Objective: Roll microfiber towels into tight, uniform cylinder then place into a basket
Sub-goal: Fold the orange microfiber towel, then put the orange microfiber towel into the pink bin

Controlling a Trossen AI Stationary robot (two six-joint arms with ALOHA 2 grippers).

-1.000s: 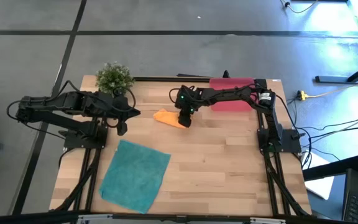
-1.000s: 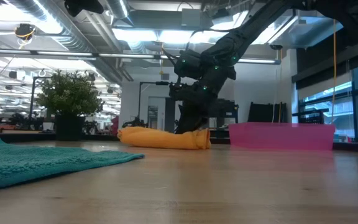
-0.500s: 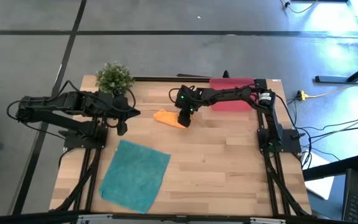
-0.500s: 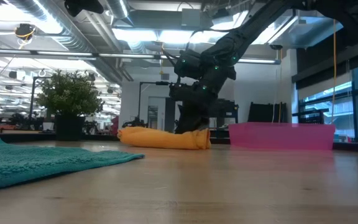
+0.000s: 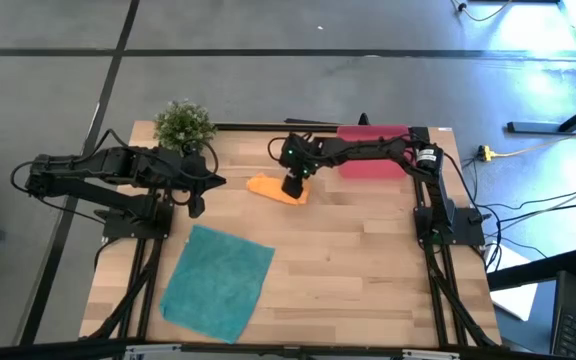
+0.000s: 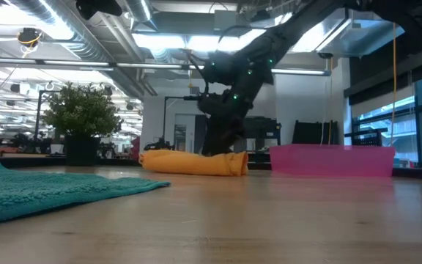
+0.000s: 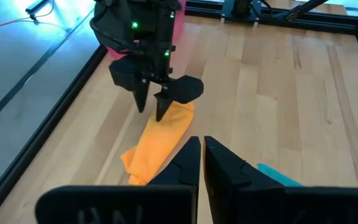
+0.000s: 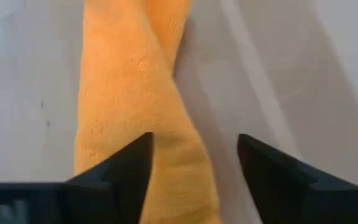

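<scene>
The orange towel (image 5: 275, 189) is already rolled into a loose, uneven cylinder, lying just beside the pink basket (image 5: 373, 136) and not yet placed in it. The teal towel (image 5: 217, 280) is spread flat, well apart from the basket, unrolled. The right gripper (image 7: 152, 109) is poised over the roll's basket-side end, fingers spread, nothing pinched. The left gripper (image 7: 201, 155), pressed together, waits farther off.
</scene>
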